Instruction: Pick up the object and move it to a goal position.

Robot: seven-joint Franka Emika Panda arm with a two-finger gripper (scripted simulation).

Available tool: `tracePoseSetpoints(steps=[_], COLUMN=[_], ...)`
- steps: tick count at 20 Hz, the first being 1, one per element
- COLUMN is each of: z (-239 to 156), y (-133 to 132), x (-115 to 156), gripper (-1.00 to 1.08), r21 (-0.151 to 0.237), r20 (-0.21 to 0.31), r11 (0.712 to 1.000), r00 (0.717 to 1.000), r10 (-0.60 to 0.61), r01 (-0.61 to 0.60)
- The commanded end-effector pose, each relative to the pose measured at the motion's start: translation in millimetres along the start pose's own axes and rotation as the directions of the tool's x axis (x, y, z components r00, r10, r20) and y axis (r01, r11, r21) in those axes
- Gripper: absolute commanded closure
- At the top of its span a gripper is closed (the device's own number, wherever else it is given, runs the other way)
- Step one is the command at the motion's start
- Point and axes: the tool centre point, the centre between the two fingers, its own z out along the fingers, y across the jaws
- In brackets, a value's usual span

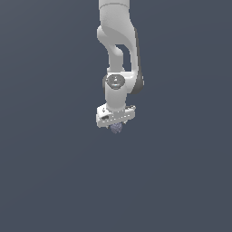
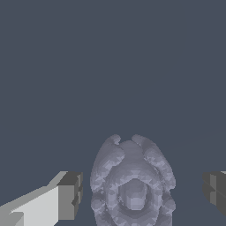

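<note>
The object is a small bumpy greyish-purple lump right under the white hand in the exterior view. In the wrist view the object lies between the two fingers, and its mottled, ridged surface fills most of the space between them. My gripper points straight down over it. It also shows in the wrist view, open, with one dark finger pad close to the lump and the other pad farther off. A gap shows on both sides. The fingertips are hidden in the exterior view.
A flat, plain dark grey-blue surface spreads all around. The white arm rises behind the hand. No other object or goal marker shows.
</note>
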Motion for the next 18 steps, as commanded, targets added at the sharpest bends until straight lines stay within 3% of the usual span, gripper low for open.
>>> tracePoseSetpoints(steps=[1, 8, 9, 18], z=[13, 27, 27, 27], y=[0, 0, 0, 0], x=[-1, 0, 0, 0], gripper=[-0.92, -0.92, 1.08, 1.08], r21=[0.0, 0.0, 0.0, 0.0], r20=[0.0, 0.0, 0.0, 0.0], r11=[1.0, 1.0, 1.0, 1.0], r00=[1.0, 1.0, 1.0, 1.0], r10=[-0.001, -0.002, -0.002, -0.002], r01=[0.001, 0.002, 0.002, 0.002])
